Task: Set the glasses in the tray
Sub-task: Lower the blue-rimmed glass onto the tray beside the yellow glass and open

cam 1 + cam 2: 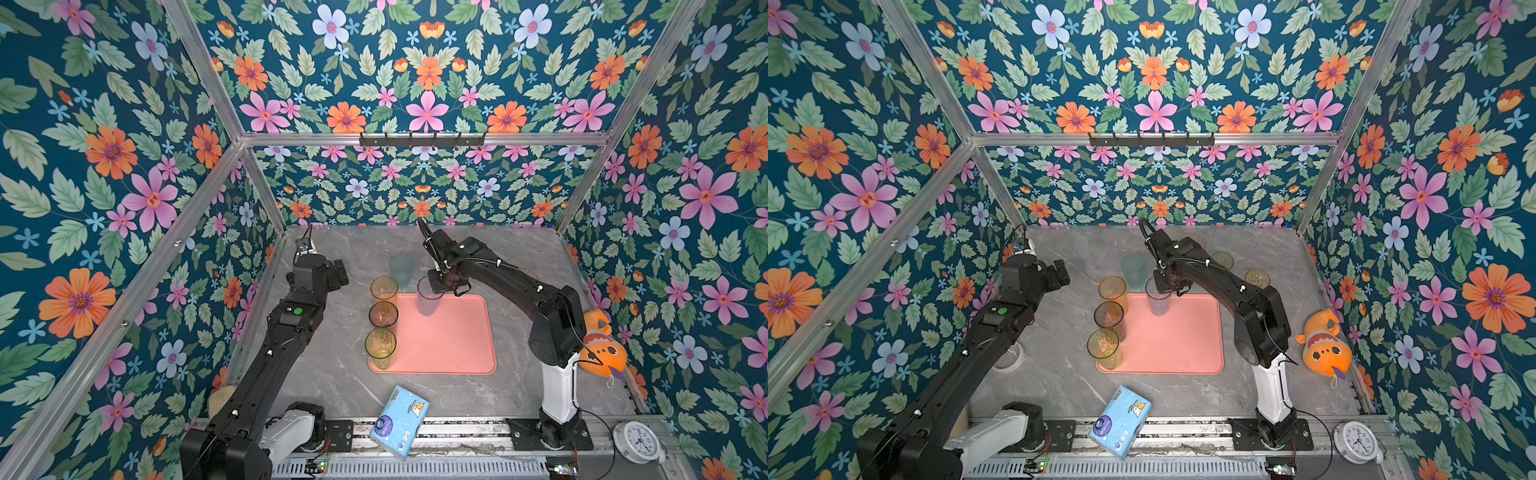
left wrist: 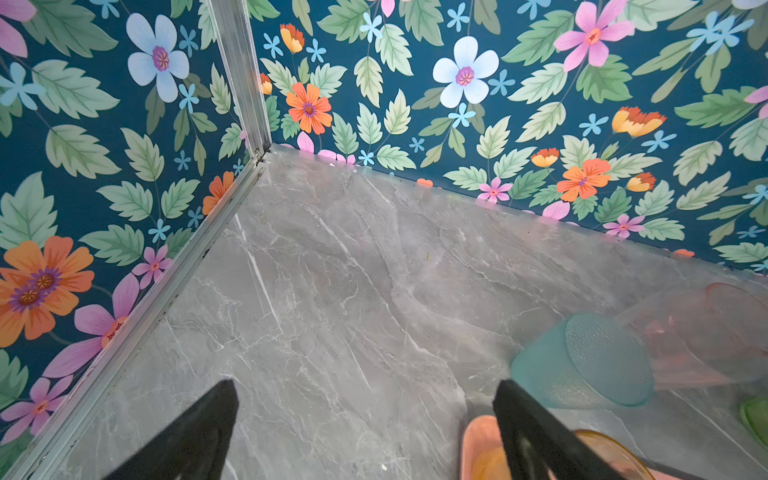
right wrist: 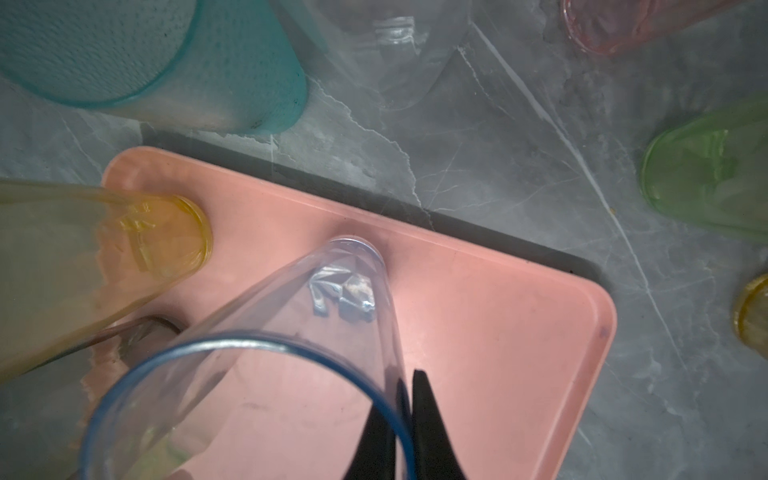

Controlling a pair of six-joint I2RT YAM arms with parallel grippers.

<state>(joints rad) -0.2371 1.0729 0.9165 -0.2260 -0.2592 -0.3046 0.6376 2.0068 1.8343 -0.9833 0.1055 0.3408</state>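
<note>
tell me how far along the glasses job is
Done: amber glass, grey glass and yellow glass stand along the tray edge. In hand: right gripper pinches the blue glass by its rim, base on the tray. To go: teal glass, clear glass, pink glass, green glass and short gold glass on the table.

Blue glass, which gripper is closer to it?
Right. The right gripper is clamped on the rim of the blue glass, at the far edge of the tray. The left gripper hangs open over bare table, off to its left.
</note>
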